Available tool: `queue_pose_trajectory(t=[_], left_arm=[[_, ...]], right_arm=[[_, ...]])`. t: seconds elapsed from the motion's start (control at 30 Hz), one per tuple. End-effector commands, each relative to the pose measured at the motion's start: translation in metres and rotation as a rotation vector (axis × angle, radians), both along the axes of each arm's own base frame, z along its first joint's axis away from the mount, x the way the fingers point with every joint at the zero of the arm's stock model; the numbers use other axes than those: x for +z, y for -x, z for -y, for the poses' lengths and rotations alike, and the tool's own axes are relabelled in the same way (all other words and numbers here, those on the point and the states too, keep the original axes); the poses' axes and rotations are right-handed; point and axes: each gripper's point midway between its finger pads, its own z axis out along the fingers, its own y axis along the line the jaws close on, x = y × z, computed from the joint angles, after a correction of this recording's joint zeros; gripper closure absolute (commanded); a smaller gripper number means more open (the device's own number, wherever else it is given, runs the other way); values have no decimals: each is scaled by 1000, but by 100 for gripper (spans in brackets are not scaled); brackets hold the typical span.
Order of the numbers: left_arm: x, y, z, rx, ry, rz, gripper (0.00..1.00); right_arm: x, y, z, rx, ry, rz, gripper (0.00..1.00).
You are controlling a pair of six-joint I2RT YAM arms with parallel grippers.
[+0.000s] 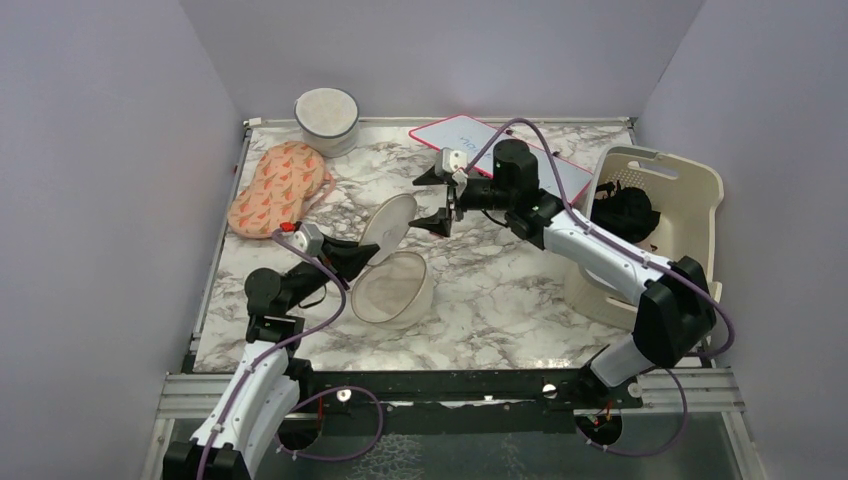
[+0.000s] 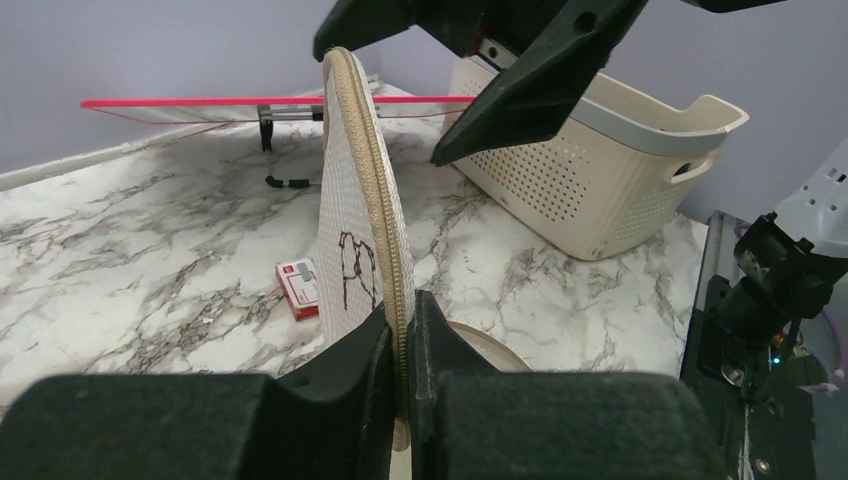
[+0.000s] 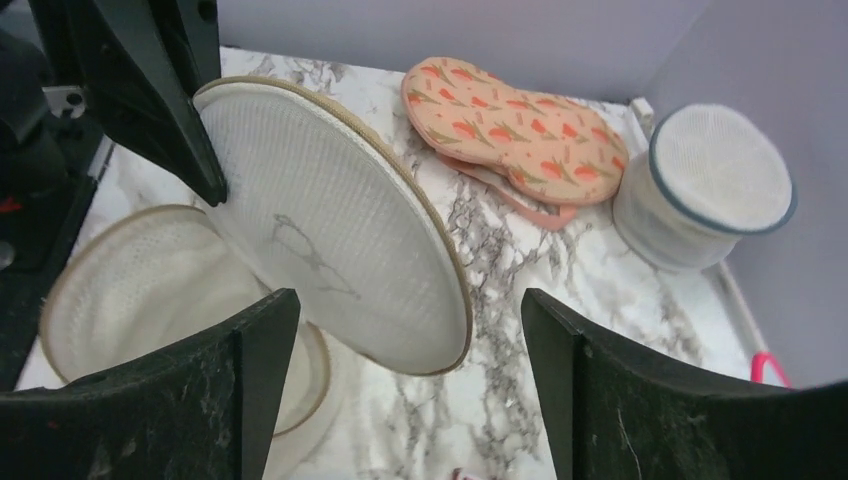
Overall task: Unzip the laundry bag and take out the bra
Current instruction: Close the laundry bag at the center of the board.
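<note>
**Top view:** the laundry bag (image 1: 395,295) lies left of centre on the marble surface (image 1: 520,300), its round lid (image 1: 388,228) raised on edge. The left gripper (image 1: 368,256) is closed on the lid's near rim. The right gripper (image 1: 434,201), jaws spread wide, hovers just beyond the lid's far edge.

**Left wrist view:** the zip-edged rim is pinched between the fingers, with the lid upright.

**Right wrist view:** the lid is framed ahead between the parted fingers. The base below gapes, and no bra can be made out inside.

**Risk:** the thin rim grip may slip, dropping the lid back over the opening.
</note>
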Motion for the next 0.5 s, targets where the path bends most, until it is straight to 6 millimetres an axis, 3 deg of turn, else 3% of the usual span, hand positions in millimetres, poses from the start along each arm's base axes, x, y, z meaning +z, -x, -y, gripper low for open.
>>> queue_pose_trajectory(t=[0.0, 0.2, 0.47], left_arm=[[16, 11, 7, -54, -11, 74, 100], [18, 14, 8, -60, -12, 86, 100], [18, 10, 7, -43, -9, 78, 100]], right_arm=[[9, 4, -13, 182, 24, 257, 21], [-8, 9, -27, 320, 53, 181, 40], [-6, 32, -23, 416, 24, 104, 74]])
